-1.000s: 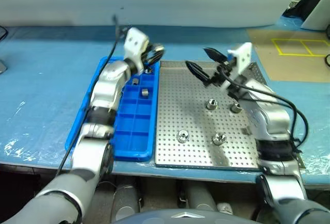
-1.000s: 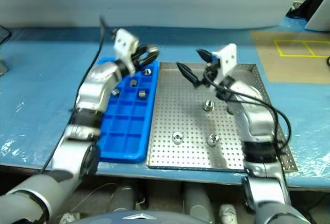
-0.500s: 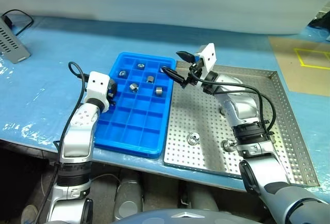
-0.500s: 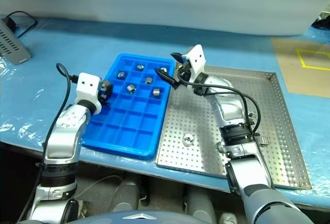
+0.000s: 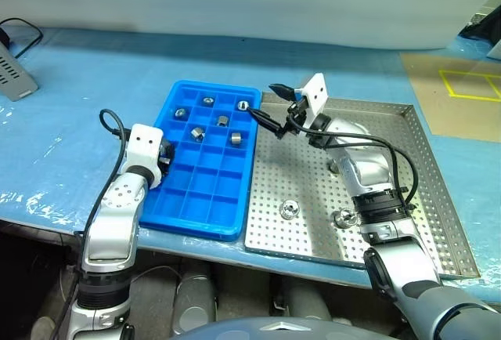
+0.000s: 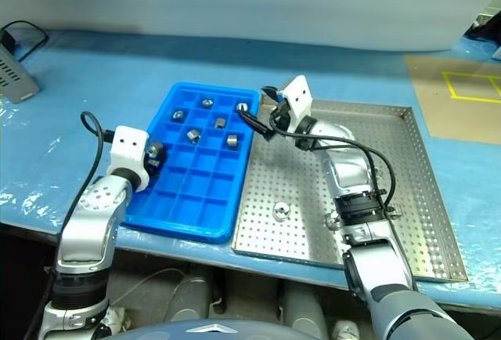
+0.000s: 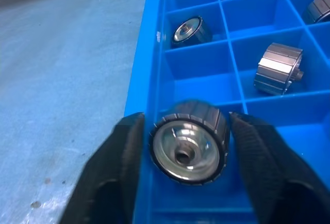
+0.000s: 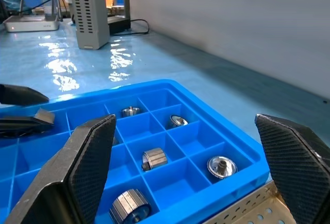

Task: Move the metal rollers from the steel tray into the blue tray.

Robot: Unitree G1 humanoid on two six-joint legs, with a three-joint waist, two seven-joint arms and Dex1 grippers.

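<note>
Left gripper [image 7: 188, 131] fingers narrowly flank a metal roller [image 7: 189, 142] over the blue tray [image 5: 205, 199] left edge, contact unclear. Right gripper [image 5: 274, 105] spread wide, empty, upper centre. At least four rollers [image 5: 290, 210] remain on steel tray [image 5: 438, 199]; grey box [image 6: 17, 72] upper left.

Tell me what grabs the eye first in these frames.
The blue tray stands out, bright against the table, with several metal rollers in its far compartments. At its left edge the left gripper has a roller between its fingers, over a compartment by the rim. Beside it, the steel tray holds a few rollers, and the right gripper hangs open over where the trays meet.
</note>
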